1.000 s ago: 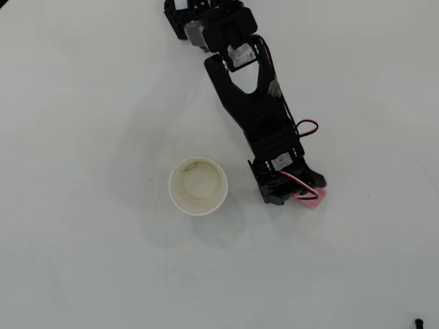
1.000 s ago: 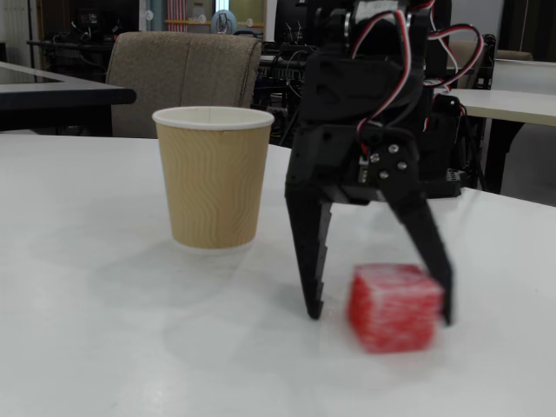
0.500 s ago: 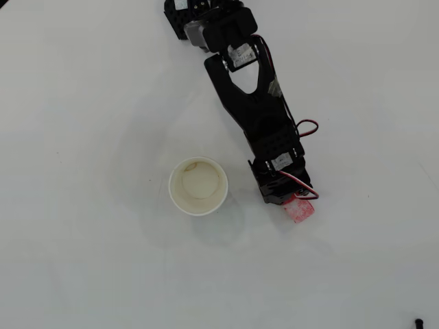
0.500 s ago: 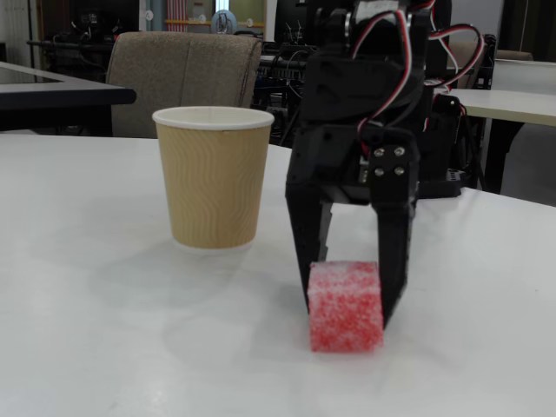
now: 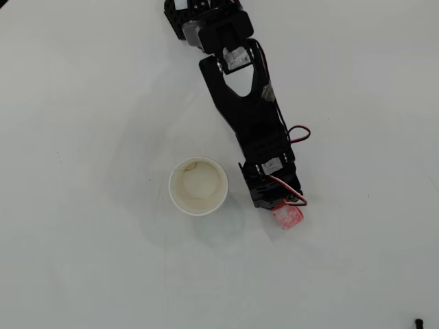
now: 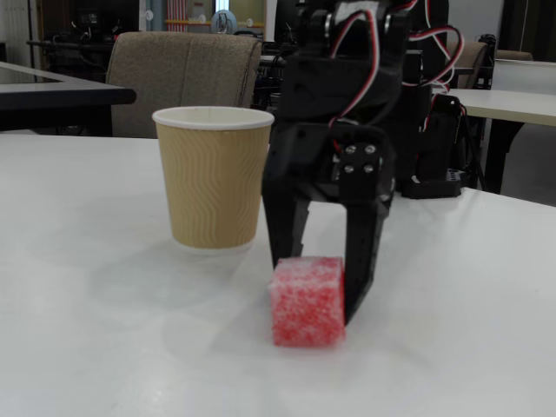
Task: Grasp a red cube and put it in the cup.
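A white table fills the near ground in the fixed view. Beyond its far edge stands a beige upholstered chair; a dark tabletop lies far left, another pale table far right, and blurred shelving, perhaps, sits behind

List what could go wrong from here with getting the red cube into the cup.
1. The gripper pinches only the back part of the red cube, so it may slip or twist when lifted.
2. The cup stands close beside the arm in the overhead view; a low swing could knock it over.
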Motion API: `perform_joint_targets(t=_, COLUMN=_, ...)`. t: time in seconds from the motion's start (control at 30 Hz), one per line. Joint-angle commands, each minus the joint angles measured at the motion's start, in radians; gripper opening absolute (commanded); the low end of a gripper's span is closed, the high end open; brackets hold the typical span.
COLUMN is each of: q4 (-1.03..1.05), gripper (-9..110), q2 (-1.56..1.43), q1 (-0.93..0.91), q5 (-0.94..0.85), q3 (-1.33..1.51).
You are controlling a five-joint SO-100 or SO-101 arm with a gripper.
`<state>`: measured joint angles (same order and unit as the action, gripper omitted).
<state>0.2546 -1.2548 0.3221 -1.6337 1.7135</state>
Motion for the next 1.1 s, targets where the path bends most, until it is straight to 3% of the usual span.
perform_joint_targets(t=0.0, q4=-0.012, gripper=5, q2=-0.120, q1=-0.014, q5=0.014, q3=-0.049)
perform_joint_targets(t=1.07, q4=0.043, gripper=5, q2=-0.867, q1=0.000, q5=0.020, q3=0.515)
